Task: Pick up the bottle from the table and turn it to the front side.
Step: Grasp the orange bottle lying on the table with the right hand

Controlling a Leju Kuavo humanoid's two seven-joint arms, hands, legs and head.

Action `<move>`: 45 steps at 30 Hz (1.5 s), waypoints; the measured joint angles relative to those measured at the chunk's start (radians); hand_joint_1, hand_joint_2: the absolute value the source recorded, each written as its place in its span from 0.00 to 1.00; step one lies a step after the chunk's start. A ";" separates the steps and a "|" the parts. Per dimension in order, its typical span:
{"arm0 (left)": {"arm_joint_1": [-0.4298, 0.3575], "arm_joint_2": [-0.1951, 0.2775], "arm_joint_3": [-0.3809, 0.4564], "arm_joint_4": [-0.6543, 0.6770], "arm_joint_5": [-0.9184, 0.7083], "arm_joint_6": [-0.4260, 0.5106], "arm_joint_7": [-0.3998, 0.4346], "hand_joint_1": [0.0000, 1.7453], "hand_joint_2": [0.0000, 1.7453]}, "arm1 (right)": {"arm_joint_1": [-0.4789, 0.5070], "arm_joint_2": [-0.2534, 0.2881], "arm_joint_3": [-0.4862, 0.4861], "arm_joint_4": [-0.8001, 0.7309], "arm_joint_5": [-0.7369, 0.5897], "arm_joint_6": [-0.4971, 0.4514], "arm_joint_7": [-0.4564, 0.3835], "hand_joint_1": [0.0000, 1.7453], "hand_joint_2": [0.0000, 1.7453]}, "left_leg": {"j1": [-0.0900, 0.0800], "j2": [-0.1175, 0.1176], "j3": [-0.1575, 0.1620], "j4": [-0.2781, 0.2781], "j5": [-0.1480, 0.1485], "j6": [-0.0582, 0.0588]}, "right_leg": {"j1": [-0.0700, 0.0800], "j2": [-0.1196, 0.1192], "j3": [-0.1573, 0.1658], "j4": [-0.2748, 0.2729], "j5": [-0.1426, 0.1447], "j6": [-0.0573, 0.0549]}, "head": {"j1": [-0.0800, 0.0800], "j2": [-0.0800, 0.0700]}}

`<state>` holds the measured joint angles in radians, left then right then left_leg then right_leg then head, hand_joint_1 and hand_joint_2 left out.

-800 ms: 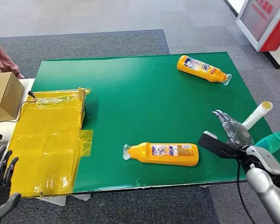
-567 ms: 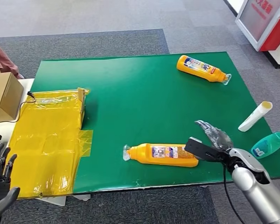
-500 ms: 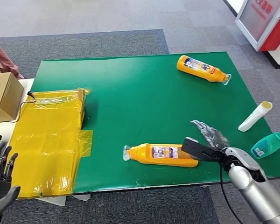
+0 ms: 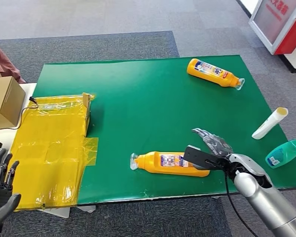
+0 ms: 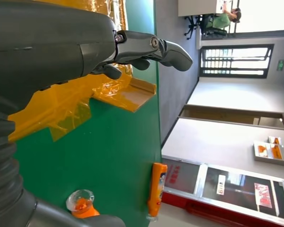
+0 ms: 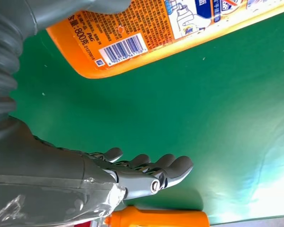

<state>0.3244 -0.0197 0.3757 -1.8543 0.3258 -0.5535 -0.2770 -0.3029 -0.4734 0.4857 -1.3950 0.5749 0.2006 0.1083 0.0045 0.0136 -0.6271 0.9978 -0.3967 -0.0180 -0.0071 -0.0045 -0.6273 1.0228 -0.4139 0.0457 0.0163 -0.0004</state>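
The right hand [image 4: 209, 148] is covering the base end of the near bottle [image 4: 165, 162] in the head view — whether its fingers are touching the bottle cannot be told. The left hand [image 4: 0, 190] is being cut off at the picture's lower left corner. In the right wrist view the label print is running off the top edge. A person's sleeve [image 4: 1, 61] is being clipped at the left edge.

Near bottle [image 6: 162, 28] is showing "800" beside a barcode on its back label, with "P&G" faint above; remaining label print is reading too small.
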 joint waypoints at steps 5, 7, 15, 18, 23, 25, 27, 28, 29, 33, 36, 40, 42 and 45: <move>0.000 0.000 0.000 0.004 -0.001 -0.001 0.000 0.00 1.00 | -0.011 0.000 0.006 0.006 -0.009 -0.004 0.000 0.00 1.00 | 0.000 0.000 0.000 0.000 0.000 0.000 | 0.000 0.000 0.000 0.000 0.000 0.000 | 0.000 0.000; 0.000 0.000 0.000 0.005 -0.001 -0.003 0.000 0.00 1.00 | -0.015 0.000 0.005 0.007 -0.018 -0.007 -0.001 0.00 1.00 | 0.000 0.000 0.000 0.000 0.000 0.000 | 0.000 0.000 0.000 0.000 0.000 0.000 | 0.000 0.000; 0.005 -0.002 0.003 0.008 -0.002 -0.018 -0.001 0.00 1.00 | -0.032 -0.004 -0.025 -0.018 -0.066 -0.046 -0.016 0.00 1.00 | 0.000 0.000 0.000 0.000 0.000 0.000 | 0.000 0.000 0.000 0.000 0.000 0.000 | 0.000 0.000; 0.009 -0.006 0.006 0.008 -0.008 -0.033 -0.002 0.00 1.00 | -0.025 -0.007 -0.043 -0.037 -0.071 -0.066 -0.024 0.00 1.00 | 0.000 0.000 0.000 0.000 0.000 0.000 | 0.000 0.000 0.000 0.000 0.000 0.000 | 0.000 0.000; 0.026 -0.029 0.031 0.008 -0.032 -0.088 -0.003 0.00 1.00 | 0.011 -0.028 -0.110 -0.099 -0.068 -0.092 -0.046 0.00 1.00 | 0.000 0.000 0.000 0.000 0.000 0.000 | 0.000 0.000 0.000 0.000 0.000 0.000 | 0.000 0.000; 0.027 -0.041 0.043 0.008 -0.038 -0.105 0.000 0.00 1.00 | 0.024 -0.035 -0.132 -0.124 -0.057 -0.081 -0.047 0.00 1.00 | 0.000 0.000 0.000 0.000 -0.001 0.000 | 0.000 0.000 0.000 0.000 0.000 0.000 | 0.000 0.000; 0.027 -0.053 0.056 0.008 -0.042 -0.120 0.004 0.00 1.00 | 0.038 -0.042 -0.145 -0.145 -0.043 -0.071 -0.048 0.00 1.00 | 0.000 0.000 0.000 0.000 -0.001 0.001 | 0.000 0.000 0.000 0.000 0.000 0.000 | 0.000 0.000; 0.027 -0.060 0.064 0.008 -0.043 -0.128 0.007 0.00 1.00 | 0.046 -0.046 -0.148 -0.156 -0.035 -0.067 -0.049 0.00 1.00 | 0.000 0.000 0.000 0.000 -0.001 0.001 | 0.000 0.000 0.000 0.000 0.000 0.000 | 0.000 0.000; 0.028 -0.066 0.071 0.007 -0.045 -0.135 0.009 0.00 1.00 | 0.056 -0.051 -0.150 -0.168 -0.024 -0.064 -0.049 0.00 1.00 | 0.000 0.000 0.000 0.000 -0.001 0.000 | 0.000 0.000 0.000 0.000 0.000 0.000 | 0.000 0.000; 0.030 -0.090 0.101 0.002 -0.054 -0.148 0.025 0.00 1.00 | 0.089 -0.070 -0.147 -0.227 0.016 -0.048 -0.032 0.00 1.00 | 0.000 0.000 0.000 0.000 -0.001 0.000 | 0.000 0.000 0.000 0.000 0.000 0.000 | 0.000 0.000; 0.037 -0.100 0.113 -0.012 -0.067 -0.147 0.036 0.00 1.00 | 0.117 -0.094 -0.139 -0.275 0.020 -0.039 -0.018 0.00 1.00 | 0.000 0.000 0.000 0.000 -0.001 0.000 | 0.000 0.000 0.000 0.000 -0.001 0.000 | 0.000 0.000; 0.047 -0.115 0.137 -0.031 -0.072 -0.155 0.037 0.00 1.00 | 0.173 -0.119 -0.130 -0.330 0.035 -0.039 -0.010 0.00 1.00 | 0.000 0.000 -0.001 0.000 -0.002 0.001 | 0.000 0.000 0.000 0.000 -0.001 0.001 | 0.000 0.000; 0.047 -0.121 0.147 -0.038 -0.072 -0.159 0.037 0.00 1.00 | 0.196 -0.123 -0.122 -0.345 0.057 -0.045 -0.007 0.00 1.00 | 0.000 0.000 -0.001 0.000 -0.002 0.001 | 0.000 0.000 0.000 0.000 -0.001 0.001 | 0.000 0.000; 0.047 -0.128 0.157 -0.046 -0.083 -0.161 0.041 0.00 1.00 | 0.221 -0.124 -0.109 -0.359 0.085 -0.058 -0.004 0.00 1.00 | 0.000 0.000 0.000 0.000 -0.002 0.001 | 0.000 0.000 0.000 0.000 -0.001 0.000 | 0.000 0.000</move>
<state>0.3715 -0.1477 0.5323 -1.8999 0.2425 -0.7150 -0.2361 -0.0815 -0.5973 0.3766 -1.7538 0.6602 0.1430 0.1041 0.0042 0.0132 -0.6276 0.9978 -0.3988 -0.0173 -0.0074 -0.0047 -0.6274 1.0228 -0.4152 0.0462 0.0165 -0.0004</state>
